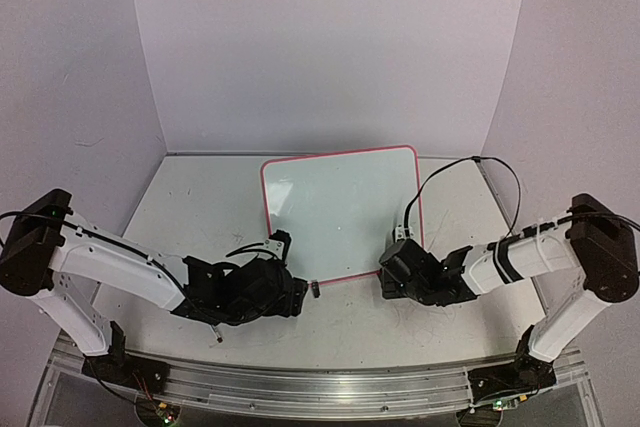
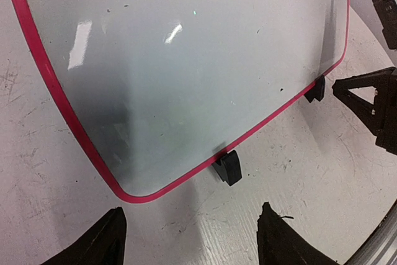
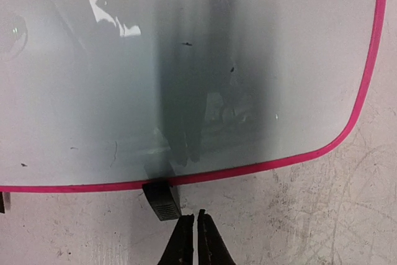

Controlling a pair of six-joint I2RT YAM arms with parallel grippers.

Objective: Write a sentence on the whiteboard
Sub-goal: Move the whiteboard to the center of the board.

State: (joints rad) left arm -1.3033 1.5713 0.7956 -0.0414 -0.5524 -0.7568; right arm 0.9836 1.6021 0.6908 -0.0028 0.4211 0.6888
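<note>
Whiteboard (image 1: 340,209): glossy white, a few dark specks, pink-red rim, black clip feet (image 2: 228,167).
Left gripper (image 2: 193,240): released, jaws wide.
Right gripper (image 3: 194,231): clenched, fingers together.

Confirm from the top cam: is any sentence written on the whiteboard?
No: in the top view the whiteboard shows a bare white face inside its pink rim, with no line of words on it.
</note>
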